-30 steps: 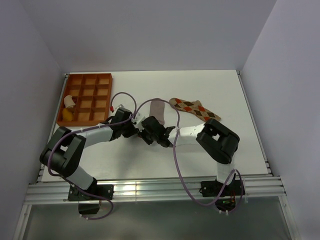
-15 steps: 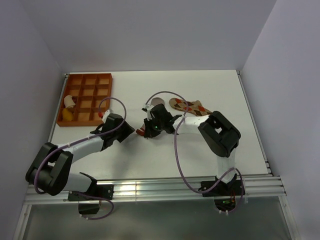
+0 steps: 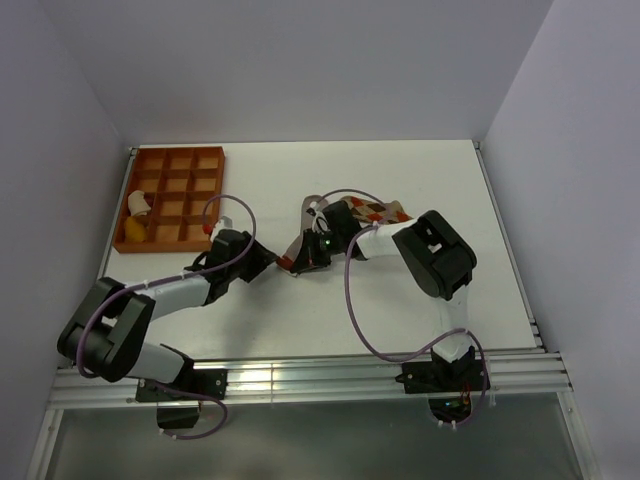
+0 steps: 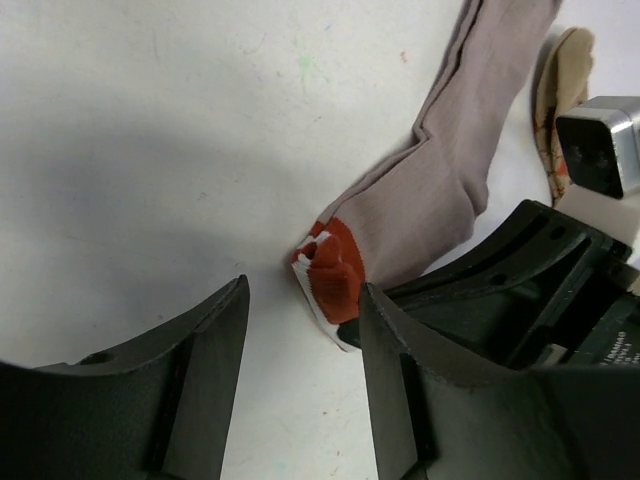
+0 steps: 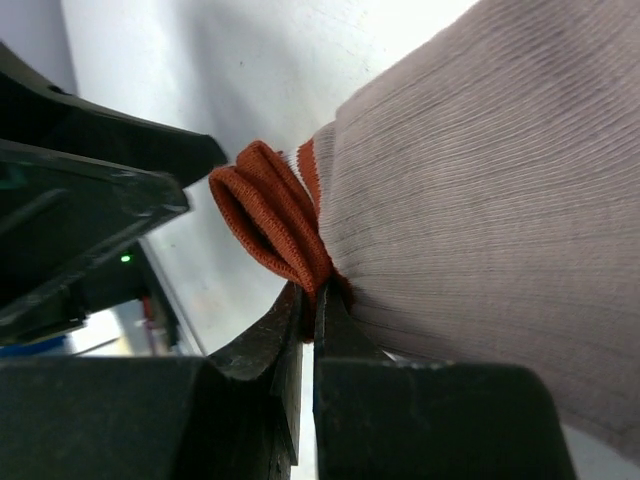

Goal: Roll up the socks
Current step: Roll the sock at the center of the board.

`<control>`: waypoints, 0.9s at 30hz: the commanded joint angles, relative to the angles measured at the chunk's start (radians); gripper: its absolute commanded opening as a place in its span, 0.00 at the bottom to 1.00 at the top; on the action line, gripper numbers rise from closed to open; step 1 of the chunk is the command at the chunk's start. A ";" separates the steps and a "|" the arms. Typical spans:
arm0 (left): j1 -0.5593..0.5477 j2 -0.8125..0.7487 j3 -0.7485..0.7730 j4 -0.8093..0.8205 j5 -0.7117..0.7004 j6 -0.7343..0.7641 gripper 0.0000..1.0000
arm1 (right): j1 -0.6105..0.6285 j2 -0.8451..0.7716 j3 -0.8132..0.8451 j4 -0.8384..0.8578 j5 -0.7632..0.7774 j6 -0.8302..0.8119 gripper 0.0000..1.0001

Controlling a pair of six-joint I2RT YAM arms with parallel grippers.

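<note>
The grey-brown ribbed sock [image 4: 440,190] lies in the middle of the white table [image 3: 400,300]. Its long body runs toward the far side, and its red-and-white striped cuff [image 4: 335,270] is at the near end, bunched into a small fold. The right gripper [image 5: 308,310] has its two black fingers pressed tight together on that cuff, so it is holding the grey-brown sock by a small bit of cloth. The left gripper [image 4: 303,310] is just on the near-left side of the cuff. Its jaws stand apart with nothing between them, and the cuff sits just past its tips. The tan sock with red, brown and white diamonds [image 3: 375,210] lies to the right and a bit farther back, partly hidden under the right arm. Its end is close beside the grey-brown sock, but I cannot tell if they touch. An orange plastic tray with many small boxes [image 3: 178,150] sits well apart at the far left. The roll looks only just begun. The pinch is thin, so the cuff could slip out and the fold could fall open. The two grippers are very close, so they might bump if the left one moves in. The diamond sock is not lined up, so it could get left out of the roll.
</note>
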 commanded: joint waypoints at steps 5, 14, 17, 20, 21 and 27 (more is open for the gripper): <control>-0.019 0.082 0.016 0.082 0.022 0.018 0.50 | -0.026 0.070 -0.045 -0.029 -0.065 0.113 0.00; -0.027 0.125 0.016 0.124 0.022 0.015 0.46 | -0.032 0.094 -0.041 -0.018 -0.080 0.136 0.00; -0.033 0.141 0.025 0.121 0.022 0.021 0.44 | -0.033 0.096 -0.044 -0.012 -0.080 0.144 0.00; -0.039 0.161 0.035 0.116 0.039 0.021 0.41 | -0.035 0.094 -0.045 -0.009 -0.082 0.147 0.00; -0.040 0.164 0.039 0.115 0.039 0.019 0.41 | -0.033 0.096 -0.047 -0.009 -0.080 0.148 0.00; -0.056 0.199 0.060 0.098 0.039 0.025 0.38 | -0.033 0.099 -0.045 -0.011 -0.074 0.150 0.00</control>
